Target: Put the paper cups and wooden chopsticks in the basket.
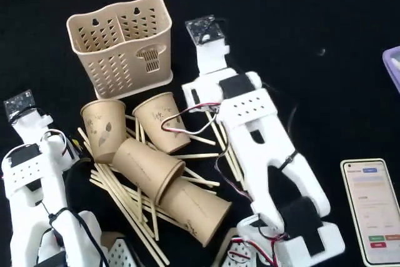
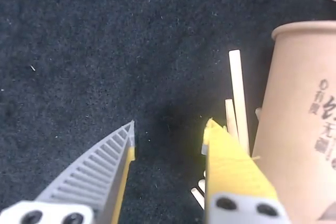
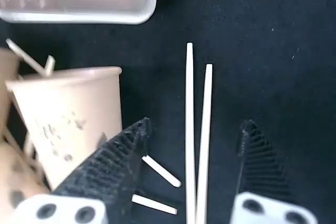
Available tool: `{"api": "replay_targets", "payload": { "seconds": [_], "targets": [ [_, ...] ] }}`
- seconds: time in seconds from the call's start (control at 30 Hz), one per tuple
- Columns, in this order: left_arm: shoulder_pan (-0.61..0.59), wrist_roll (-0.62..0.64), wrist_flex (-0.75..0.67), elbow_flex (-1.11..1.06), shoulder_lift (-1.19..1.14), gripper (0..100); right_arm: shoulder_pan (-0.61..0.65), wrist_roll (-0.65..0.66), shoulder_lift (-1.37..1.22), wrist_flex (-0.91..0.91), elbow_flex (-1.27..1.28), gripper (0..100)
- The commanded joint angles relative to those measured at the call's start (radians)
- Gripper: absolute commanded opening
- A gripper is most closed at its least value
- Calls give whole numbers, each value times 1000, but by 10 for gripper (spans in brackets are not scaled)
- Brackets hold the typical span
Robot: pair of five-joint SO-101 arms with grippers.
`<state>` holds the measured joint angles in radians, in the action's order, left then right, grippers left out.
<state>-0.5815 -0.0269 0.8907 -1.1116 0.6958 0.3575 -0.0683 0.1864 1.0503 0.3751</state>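
Observation:
The beige perforated basket (image 1: 122, 42) stands upright at the back left of the black table. In front of it lie several brown paper cups (image 1: 147, 167) on a scatter of wooden chopsticks (image 1: 125, 207). My right gripper (image 3: 195, 125) is open and hangs well above two parallel chopsticks (image 3: 189, 103) that run between its fingers. A cup (image 3: 68, 114) lies just beside them, with the basket's base (image 3: 79, 9) beyond. My left gripper (image 2: 168, 135) is open over bare cloth. Beside one of its fingers are chopstick ends (image 2: 237, 98) and another cup (image 2: 299, 119).
A phone (image 1: 373, 207) lies at the front right with its screen lit. A purple object (image 1: 394, 67) pokes in at the right edge. The right arm (image 1: 256, 123) stretches from the front middle toward the basket. The left arm (image 1: 31, 173) stands at the front left.

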Motion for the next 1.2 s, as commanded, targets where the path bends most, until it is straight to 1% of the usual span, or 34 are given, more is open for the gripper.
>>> {"api": "replay_targets", "payload": {
  "seconds": [0.0,0.1,0.17,0.3,0.4,0.53,0.6,0.7,0.8,1.0,1.17],
  "targets": [
    [13,6,-11,28,23,213,3,-118,51,5,2,272],
    [4,6,25,116,23,213,-57,-124,62,3,-18,272],
    [2,6,80,199,23,213,-87,-126,71,6,-33,272],
    [2,0,190,424,17,216,-121,-118,71,-12,39,274],
    [-15,11,253,634,11,216,-143,-112,79,-115,159,274],
    [-12,127,262,905,9,217,-143,-63,79,-319,349,272],
    [31,163,258,992,-9,217,-141,-61,82,-393,406,272],
    [145,153,264,1089,-112,217,-141,-61,81,-404,414,272],
    [206,160,276,1187,-269,217,-141,-61,81,-405,417,272],
    [295,158,459,1509,-563,217,-141,-60,79,-410,418,272],
    [309,158,606,1724,-792,217,-141,-60,79,-410,418,272]
  ]
}}
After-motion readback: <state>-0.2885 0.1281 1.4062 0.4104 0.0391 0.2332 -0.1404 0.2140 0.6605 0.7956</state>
